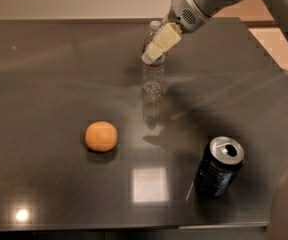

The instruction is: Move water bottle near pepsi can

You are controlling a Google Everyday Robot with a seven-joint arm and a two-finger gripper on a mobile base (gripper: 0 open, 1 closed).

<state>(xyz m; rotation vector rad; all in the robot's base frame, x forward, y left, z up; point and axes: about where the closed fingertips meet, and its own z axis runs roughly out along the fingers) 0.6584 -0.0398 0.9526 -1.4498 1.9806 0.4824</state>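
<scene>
Barely begun; at top of bottle point(153, 78) with tool point(156, 49), gripping or not impossible to tell; yet to lift, carry across desk point(54, 84), set down by far-off can point(218, 171).

The water bottle point(153, 76) is standing far back on the table point(44, 84), with the gripper point(156, 49) hanging at its top. Nearer, the orange point(101, 136) is sitting left and the pepsi can point(219, 169) is standing right.
</scene>
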